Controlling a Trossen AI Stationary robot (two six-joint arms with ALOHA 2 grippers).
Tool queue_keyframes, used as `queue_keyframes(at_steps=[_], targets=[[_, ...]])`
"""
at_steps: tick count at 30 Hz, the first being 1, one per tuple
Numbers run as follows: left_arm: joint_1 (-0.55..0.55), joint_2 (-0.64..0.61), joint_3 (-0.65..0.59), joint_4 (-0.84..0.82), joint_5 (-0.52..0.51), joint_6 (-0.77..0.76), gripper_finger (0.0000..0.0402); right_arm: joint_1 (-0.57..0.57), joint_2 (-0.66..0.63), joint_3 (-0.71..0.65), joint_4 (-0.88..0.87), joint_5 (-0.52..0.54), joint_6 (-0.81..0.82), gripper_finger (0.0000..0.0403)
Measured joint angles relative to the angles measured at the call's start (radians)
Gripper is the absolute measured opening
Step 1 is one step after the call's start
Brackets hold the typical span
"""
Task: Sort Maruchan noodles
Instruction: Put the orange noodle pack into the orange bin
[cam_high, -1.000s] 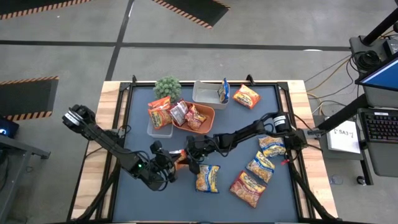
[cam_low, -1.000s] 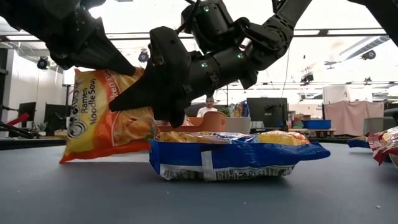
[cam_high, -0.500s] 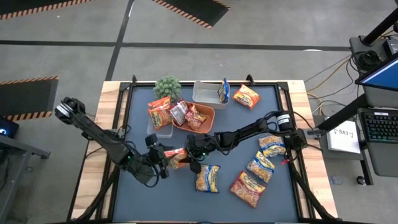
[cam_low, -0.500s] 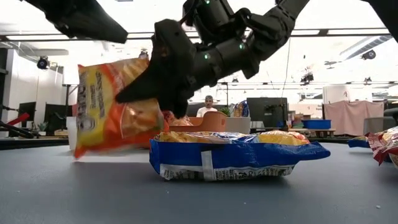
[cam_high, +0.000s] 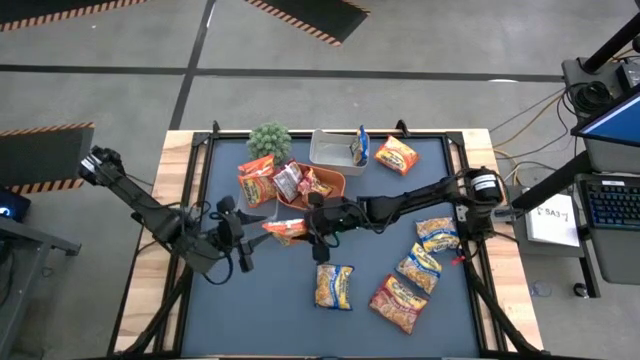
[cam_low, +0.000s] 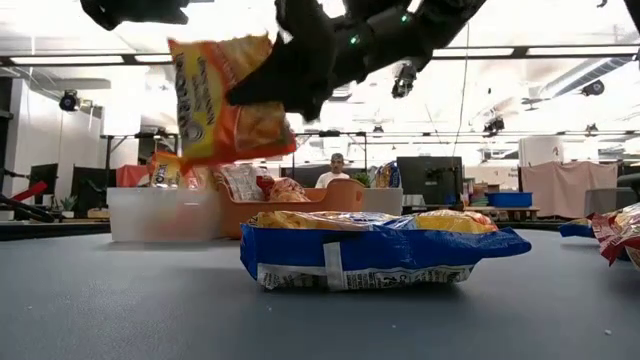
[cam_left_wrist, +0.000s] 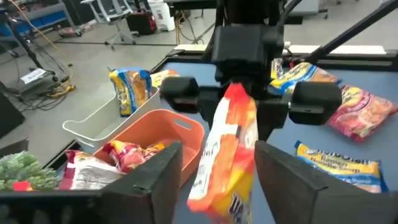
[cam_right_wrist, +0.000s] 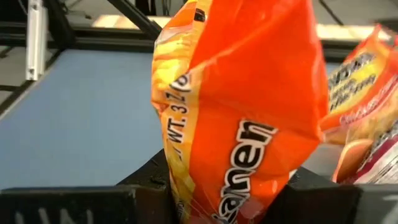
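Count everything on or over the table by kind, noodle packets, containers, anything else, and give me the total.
Noodle packets: 10, counting the held packet
Containers: 3 (clear tub, orange tray, white tub)
Plants: 1
Total: 14

the tabletop (cam_high: 250, 310) is dark blue-grey with a light wooden border. directly below the right jaws, which pinch an orange packet (cam_high: 285, 229) in the air, a blue-and-yellow packet (cam_high: 334, 286) lies flat. well to their side, toward the right arm's base, lie two more blue-and-yellow packets (cam_high: 437, 235) (cam_high: 418, 267) and a red packet (cam_high: 398, 302). beyond the jaws sit an orange tray (cam_high: 336, 191) and a clear tub (cam_high: 258, 207), both holding packets, a grey tub (cam_high: 330, 153), a small green plant (cam_high: 269, 140), and another red packet (cam_high: 398, 155) beside the grey tub.
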Motion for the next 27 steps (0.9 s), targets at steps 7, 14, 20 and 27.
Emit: queue_keyframes(at_steps=[7,14,20,27], targets=[[0.013,0.051,-0.044,0.149,0.004,0.066,0.0234,0.002,-0.086,-0.082,-0.006,0.001,-0.029,0.0119],[0.048,0.097,-0.143,0.449,0.032,0.196,0.0235,0.002,-0.121,-0.173,0.056,0.001,0.011,0.0122],[0.109,0.113,-0.258,0.692,0.093,0.211,0.0231,0.004,-0.125,-0.216,0.148,-0.004,0.025,0.0119],[0.157,0.189,-0.340,0.974,0.156,0.266,0.0231,0.006,-0.125,-0.224,0.176,-0.007,0.025,0.0123]])
